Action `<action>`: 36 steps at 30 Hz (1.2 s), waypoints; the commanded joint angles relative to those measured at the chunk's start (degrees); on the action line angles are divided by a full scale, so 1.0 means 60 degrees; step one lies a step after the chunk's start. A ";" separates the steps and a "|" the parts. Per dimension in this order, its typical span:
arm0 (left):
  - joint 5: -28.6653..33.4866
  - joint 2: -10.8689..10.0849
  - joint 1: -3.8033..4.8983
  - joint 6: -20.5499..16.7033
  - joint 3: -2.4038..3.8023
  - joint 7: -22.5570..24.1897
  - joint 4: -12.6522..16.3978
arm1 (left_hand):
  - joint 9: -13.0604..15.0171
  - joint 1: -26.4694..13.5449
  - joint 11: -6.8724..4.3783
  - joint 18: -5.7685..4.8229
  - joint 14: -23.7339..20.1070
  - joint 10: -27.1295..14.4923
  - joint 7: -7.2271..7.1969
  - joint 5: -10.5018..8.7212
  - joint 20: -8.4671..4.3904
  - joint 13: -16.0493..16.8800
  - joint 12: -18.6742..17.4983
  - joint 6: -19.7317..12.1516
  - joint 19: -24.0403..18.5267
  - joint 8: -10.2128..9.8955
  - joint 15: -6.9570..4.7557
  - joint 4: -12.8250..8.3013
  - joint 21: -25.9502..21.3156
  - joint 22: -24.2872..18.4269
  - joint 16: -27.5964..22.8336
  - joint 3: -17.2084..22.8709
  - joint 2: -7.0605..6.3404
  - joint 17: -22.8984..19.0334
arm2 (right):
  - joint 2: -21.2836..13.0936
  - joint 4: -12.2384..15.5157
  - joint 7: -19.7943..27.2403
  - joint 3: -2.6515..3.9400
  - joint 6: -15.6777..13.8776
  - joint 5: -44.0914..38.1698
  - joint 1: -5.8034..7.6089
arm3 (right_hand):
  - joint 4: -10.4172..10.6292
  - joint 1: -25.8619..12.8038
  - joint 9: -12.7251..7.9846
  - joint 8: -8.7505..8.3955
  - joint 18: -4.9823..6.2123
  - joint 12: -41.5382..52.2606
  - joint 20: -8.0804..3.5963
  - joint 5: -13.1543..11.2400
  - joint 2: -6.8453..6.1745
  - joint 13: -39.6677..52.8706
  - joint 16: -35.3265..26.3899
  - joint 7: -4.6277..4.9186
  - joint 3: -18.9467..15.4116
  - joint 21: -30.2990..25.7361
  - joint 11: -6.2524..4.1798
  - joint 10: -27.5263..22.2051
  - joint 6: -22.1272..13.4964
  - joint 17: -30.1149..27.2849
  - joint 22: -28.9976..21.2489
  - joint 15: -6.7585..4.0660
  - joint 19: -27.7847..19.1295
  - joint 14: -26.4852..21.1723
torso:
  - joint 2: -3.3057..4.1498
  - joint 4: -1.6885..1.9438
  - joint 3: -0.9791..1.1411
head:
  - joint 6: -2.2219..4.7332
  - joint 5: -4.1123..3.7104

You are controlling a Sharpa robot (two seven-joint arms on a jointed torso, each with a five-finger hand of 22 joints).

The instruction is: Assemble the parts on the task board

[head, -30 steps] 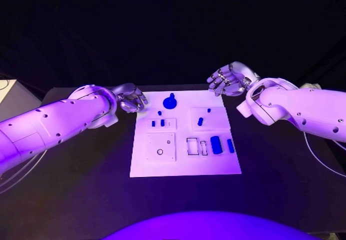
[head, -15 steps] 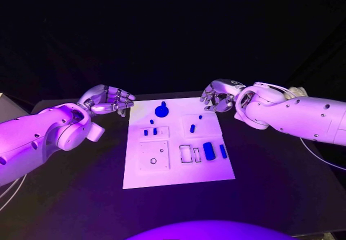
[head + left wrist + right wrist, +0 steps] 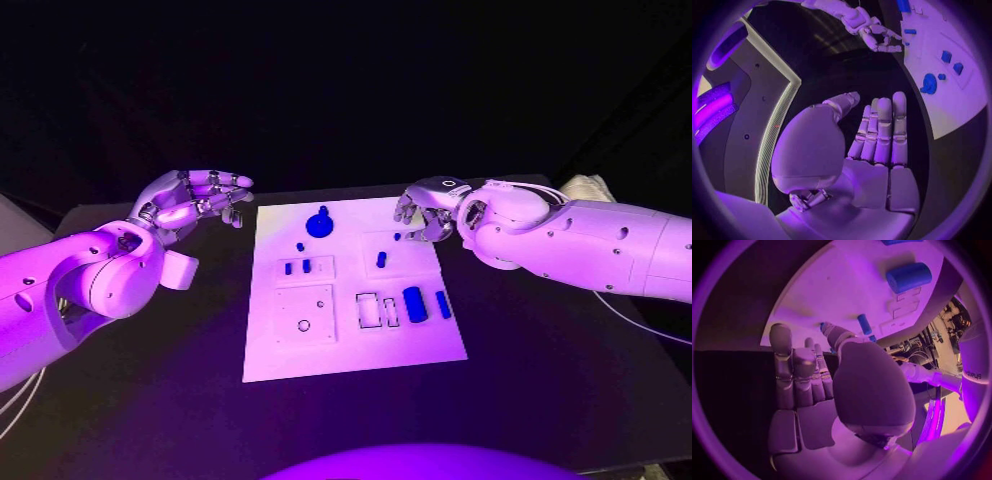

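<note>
Left hand point(image 3: 192, 197) higher, palm upturned; right hand point(image 3: 428, 208) lower.

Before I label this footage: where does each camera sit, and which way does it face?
Head view: on the robot's head, looking down at the task board; left hand and right hand flank it, both arms showing.
Left wrist view: behind the left hand, its fingers straight, facing the table.
Right wrist view: behind the right hand, facing the board.
Shared: both wrist views show the board's blue parts; the left also shows the right hand.
</note>
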 commanded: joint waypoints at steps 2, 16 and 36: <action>0.0433 -0.0036 -0.0007 -0.0142 0.0015 0.0468 0.0112 | -0.0034 0.0113 0.0037 0.0053 -0.0117 -0.0223 0.0101 0.0041 0.0000 0.0020 0.0059 -0.0118 0.0038 -0.0008 0.0031 -0.0020 -0.0088 -0.0041 -0.0088 -0.0077 0.0046 -0.0026 | 0.0106 -0.0051 -0.0161 -0.0008 0.0346 -0.0691 -0.0072 | -0.0005 0.0029 0.0014 -0.0067 -0.0080 0.0024 -0.0001 -0.0013 0.0120 0.0019 0.0023 0.0024 -0.0075 -0.0104 0.0007 -0.0045 -0.0054 -0.0016 -0.0120 0.0070 -0.0057 0.0157 | 0.0003 -0.0023 0.0009 | 0.0002 0.0090; 0.0452 -0.0053 -0.0012 -0.0157 0.0019 0.0482 0.0163 | -0.0043 0.0274 0.0097 0.0055 -0.0242 -0.0445 0.0165 0.0085 0.0035 0.0043 0.0140 -0.0175 0.0022 0.0043 0.0079 -0.0071 -0.0183 -0.0097 -0.0179 -0.0040 0.0146 -0.0072 | 0.0405 -0.0167 -0.0137 -0.0021 0.0295 -0.0825 -0.0221 | 0.0003 0.0187 0.0170 0.0017 -0.0267 0.0083 -0.0028 -0.0036 0.0339 0.0041 0.1158 -0.0017 0.0459 0.1087 -0.0051 0.0283 0.0316 0.0912 0.1264 0.0032 0.0240 0.0283 | 0.0012 -0.0008 0.0038 | -0.0043 0.0102; 0.0482 -0.0080 -0.0012 -0.0204 0.0021 0.0381 0.0168 | -0.0042 0.0281 0.0103 0.0056 -0.0243 -0.0453 0.0173 0.0087 0.0038 0.0048 0.0159 -0.0172 0.0027 0.0055 0.0083 -0.0065 -0.0186 -0.0099 -0.0180 -0.0033 0.0173 -0.0075 | 0.0683 -0.0423 -0.0360 -0.0023 0.0540 -0.0954 -0.0350 | -0.0390 -0.0027 0.0652 0.0403 -0.0534 0.0100 -0.0108 -0.0414 0.0832 0.0054 0.2207 -0.0130 0.1983 0.2774 -0.0192 0.0973 0.0895 0.1688 0.3235 -0.0088 0.0652 0.0314 | 0.0014 -0.0018 0.0026 | -0.0146 0.0062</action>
